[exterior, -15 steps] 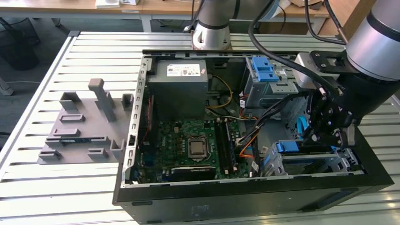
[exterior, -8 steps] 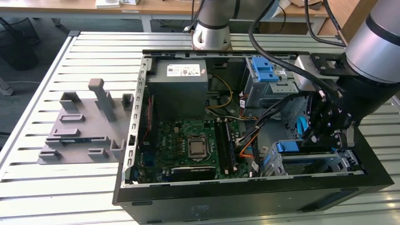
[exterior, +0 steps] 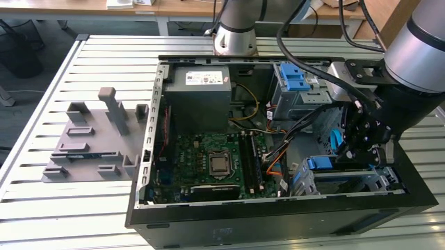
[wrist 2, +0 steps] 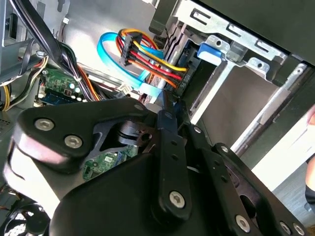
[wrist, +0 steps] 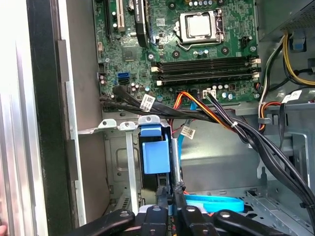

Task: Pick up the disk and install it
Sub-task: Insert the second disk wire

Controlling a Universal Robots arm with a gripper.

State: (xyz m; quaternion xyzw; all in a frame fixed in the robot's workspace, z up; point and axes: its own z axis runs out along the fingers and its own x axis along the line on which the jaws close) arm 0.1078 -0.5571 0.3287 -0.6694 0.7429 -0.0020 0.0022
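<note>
The disk [wrist: 155, 157] sits edge-on in a slot of the grey drive cage [wrist: 120, 162], its blue bracket facing out. In the exterior view that blue bracket [exterior: 321, 163] lies in the cage [exterior: 382, 179] at the case's near corner, on the exterior view's right. My gripper [wrist: 171, 194] is almost shut, its tips at the disk's outer end, right beside the bracket. Something thin seems clamped between the fingers. In the second wrist view the gripper [wrist 2: 165, 104] points into the cage beside a blue data plug [wrist 2: 150, 91].
The open computer case holds a motherboard [exterior: 208, 156], a grey power-supply box [exterior: 198, 88] and an upper cage with a blue latch [exterior: 295, 83]. Black and coloured cable bundles [wrist: 236, 128] cross just beyond the disk. A grey fixture [exterior: 90, 140] stands on the slatted table.
</note>
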